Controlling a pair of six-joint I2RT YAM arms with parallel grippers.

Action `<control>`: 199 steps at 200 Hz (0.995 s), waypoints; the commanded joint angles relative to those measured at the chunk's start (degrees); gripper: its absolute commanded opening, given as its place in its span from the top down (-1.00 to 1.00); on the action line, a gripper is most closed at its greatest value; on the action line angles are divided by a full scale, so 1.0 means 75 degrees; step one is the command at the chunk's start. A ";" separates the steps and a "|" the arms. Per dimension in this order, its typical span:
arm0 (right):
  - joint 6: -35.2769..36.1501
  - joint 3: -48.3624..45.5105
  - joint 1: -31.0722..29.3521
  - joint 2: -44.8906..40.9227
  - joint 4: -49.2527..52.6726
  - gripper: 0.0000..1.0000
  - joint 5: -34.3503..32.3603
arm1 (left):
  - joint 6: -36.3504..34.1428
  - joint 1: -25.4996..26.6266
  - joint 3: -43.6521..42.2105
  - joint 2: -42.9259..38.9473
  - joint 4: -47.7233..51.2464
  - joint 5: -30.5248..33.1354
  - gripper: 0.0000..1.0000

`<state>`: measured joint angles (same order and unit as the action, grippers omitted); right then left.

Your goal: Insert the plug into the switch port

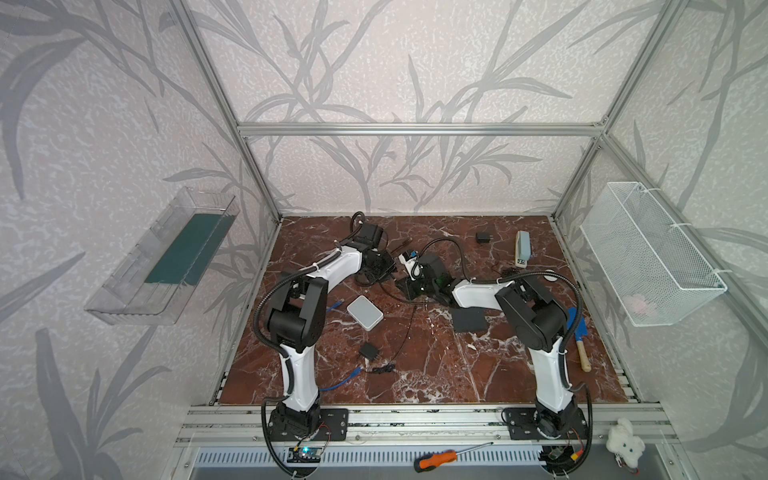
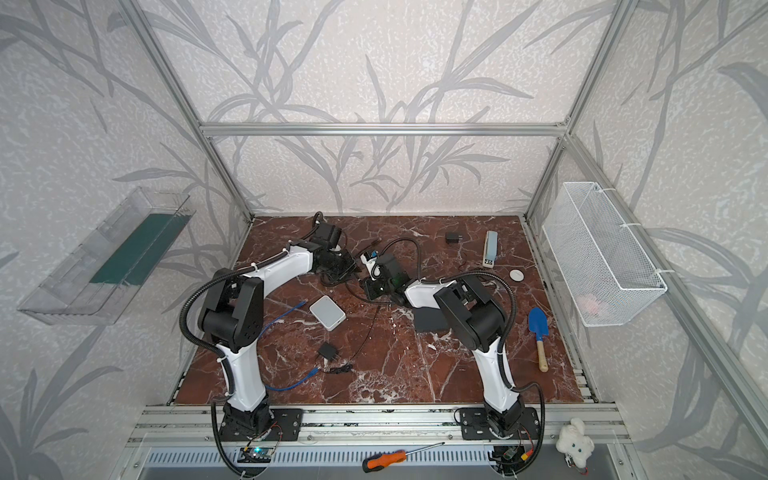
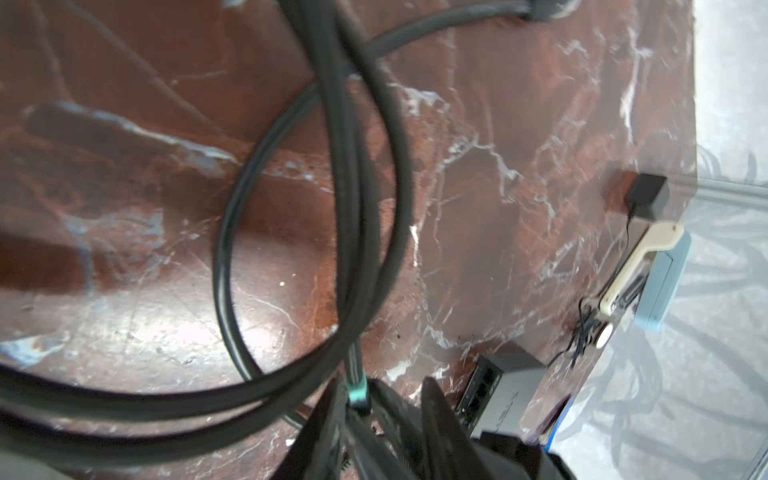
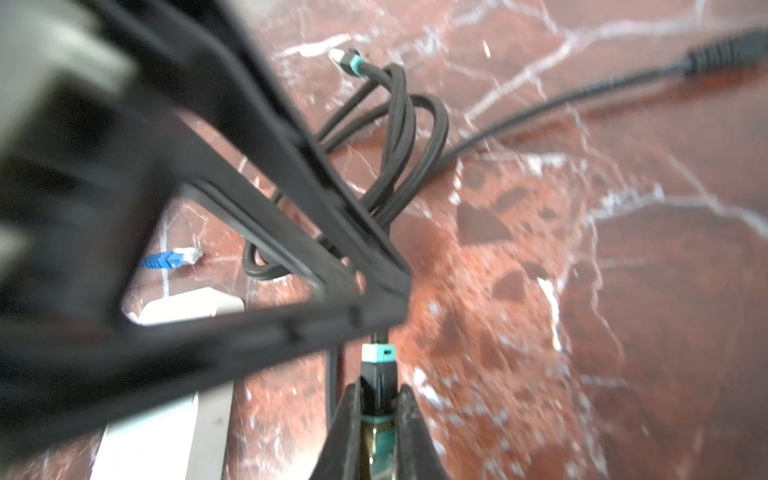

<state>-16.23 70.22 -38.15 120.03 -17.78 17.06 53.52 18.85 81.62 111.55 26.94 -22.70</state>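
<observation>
right pincer (image 4: 379,388) is clamped on the teal-ringed connector of the thick black cable (image 4: 428,124), which is the plug. left pincer (image 3: 384,386) stands parted beside that same connector, gripping nothing i can see.

an adapter block (image 1: 368,351) and bundled thin cord (image 1: 381,369) lie on the surface (image 1: 457,374) near the white box (image 1: 365,312), on the robot's side of it and well apart from both pincers. the plug tip shows between the right pincer's fingers, and the switch ports show on a grey box.

judgement: the cord is thick and stiff, so i'd keep a firm pinch on the barrel just behind the tip. the switch looks light and may slide, so brace it.

both top views give the layout but hide both grips. the right wrist view shows the clamp. only the left wrist view shows a grey box with ports (image 3: 498,399).
</observation>
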 commanded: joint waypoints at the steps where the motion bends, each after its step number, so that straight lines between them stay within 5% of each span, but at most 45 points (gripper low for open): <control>1: -0.0419 0.0086 0.0188 -0.0453 0.0879 0.92 0.0578 | -0.1220 -0.0046 0.0452 -0.0342 0.0568 0.0048 0.26; 17: -0.0702 0.0234 0.0380 -0.0462 0.1221 0.92 0.1023 | -0.2521 -0.0076 0.0684 -0.0366 0.0956 0.0006 0.30; 47: -0.1251 0.0573 0.0755 -0.0453 0.1882 0.92 0.1925 | -0.6567 0.0273 0.0776 -0.0770 0.1407 0.0694 0.32; 59: -0.1516 0.0683 0.0920 -0.0430 0.2127 0.93 0.2322 | -0.7995 0.0478 0.0231 -0.1171 0.0836 0.1155 0.28; 94: -0.2394 0.0718 0.1330 -0.0365 0.2193 0.93 0.3357 | -1.0828 0.0701 -0.1497 -0.2077 -0.1391 0.0158 0.26; 126: -0.2548 0.0785 0.1538 -0.0349 0.2345 0.92 0.3928 | -1.2207 0.0964 -0.1748 -0.2019 -0.1514 -0.0244 0.23; 199: -0.2441 0.1149 0.1742 -0.0008 0.2756 0.93 0.4801 | -1.3942 0.1460 -0.2280 -0.1383 -0.2652 0.1014 0.16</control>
<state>-34.13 77.06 -25.41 119.66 0.91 48.88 -43.86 28.42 66.02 99.79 12.80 -18.26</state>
